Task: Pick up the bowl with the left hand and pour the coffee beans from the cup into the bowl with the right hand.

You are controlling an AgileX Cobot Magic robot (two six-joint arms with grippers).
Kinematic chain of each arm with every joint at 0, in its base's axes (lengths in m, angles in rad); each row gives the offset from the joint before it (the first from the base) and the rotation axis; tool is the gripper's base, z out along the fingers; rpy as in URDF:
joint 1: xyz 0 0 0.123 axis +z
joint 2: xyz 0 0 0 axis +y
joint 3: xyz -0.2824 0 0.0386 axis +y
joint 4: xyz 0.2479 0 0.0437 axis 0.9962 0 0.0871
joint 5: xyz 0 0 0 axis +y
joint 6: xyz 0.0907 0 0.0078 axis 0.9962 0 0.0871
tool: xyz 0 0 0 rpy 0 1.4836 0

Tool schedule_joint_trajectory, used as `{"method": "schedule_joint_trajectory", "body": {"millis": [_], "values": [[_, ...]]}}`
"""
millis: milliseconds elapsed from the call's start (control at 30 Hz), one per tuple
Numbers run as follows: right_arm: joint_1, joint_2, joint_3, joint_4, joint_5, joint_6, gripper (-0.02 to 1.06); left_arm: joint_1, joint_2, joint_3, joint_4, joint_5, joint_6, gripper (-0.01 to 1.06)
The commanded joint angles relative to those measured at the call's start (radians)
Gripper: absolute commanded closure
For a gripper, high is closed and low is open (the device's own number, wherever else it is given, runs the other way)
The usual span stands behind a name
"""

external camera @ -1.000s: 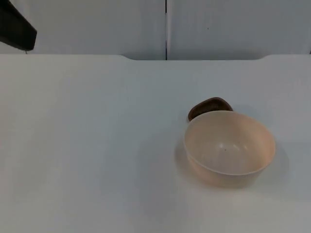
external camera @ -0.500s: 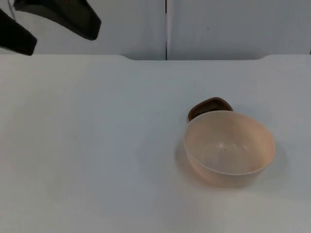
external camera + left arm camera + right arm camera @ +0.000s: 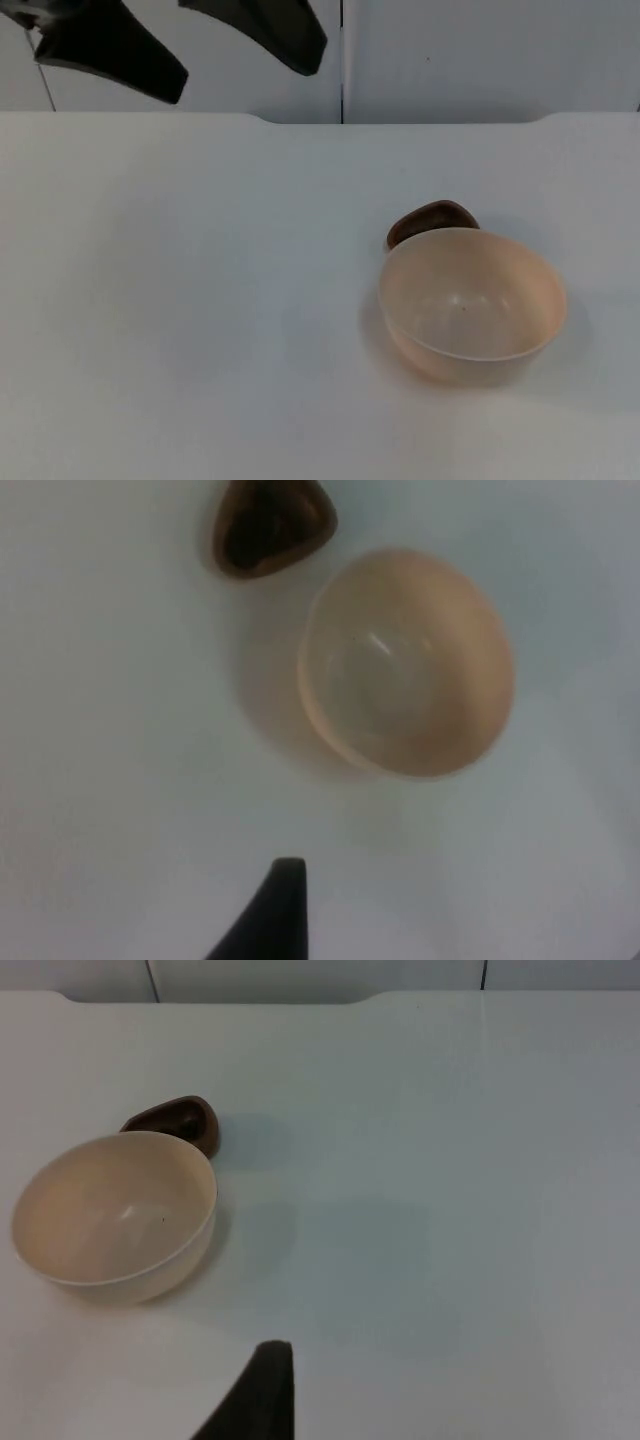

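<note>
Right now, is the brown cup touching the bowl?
Apart. The left wrist view shows a strip of white table between the cup and the bowl.

you had a pale peach bowl [image 3: 471, 304] sitting upright and empty on the white table, toward the right side in the top view, its glossy inside catching a small highlight. just behind it, on the partition side, stood a small dark brown cup [image 3: 430, 222] with a rounded, almost triangular rim. the bowl's far rim partly hid it from above. the left wrist view showed the cup [image 3: 271, 526] apart from the bowl [image 3: 407, 662], with a dark filling you could not make out clearly.
</note>
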Motion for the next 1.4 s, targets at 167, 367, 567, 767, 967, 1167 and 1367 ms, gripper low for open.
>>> {"method": "schedule_joint_trajectory", "body": {"millis": [167,367,567,767,967,1167,1367], "values": [[-0.007,-0.003,0.003,-0.006,0.001,-0.008,-0.01,-0.066,0.089,-0.068,0.046,-0.022,-0.076,0.00],[-0.007,-0.003,0.003,-0.006,0.001,-0.008,-0.01,-0.120,0.151,-0.085,0.114,-0.082,-0.116,0.00],[-0.007,-0.003,0.003,-0.006,0.001,-0.008,-0.01,-0.172,0.226,-0.085,0.136,-0.139,-0.139,0.00],[-0.007,-0.003,0.003,-0.006,0.001,-0.008,-0.01,-0.215,0.335,-0.149,0.250,-0.144,-0.258,0.00],[-0.007,-0.003,0.003,-0.006,0.001,-0.008,-0.01,-0.237,0.409,-0.212,0.330,-0.153,-0.377,0.00],[-0.007,-0.003,0.003,-0.006,0.001,-0.008,-0.01,-0.237,0.458,-0.226,0.334,-0.184,-0.405,0.00],[-0.007,-0.003,0.003,-0.006,0.001,-0.008,-0.01,-0.237,0.510,-0.228,0.338,-0.206,-0.461,0.00]]}}
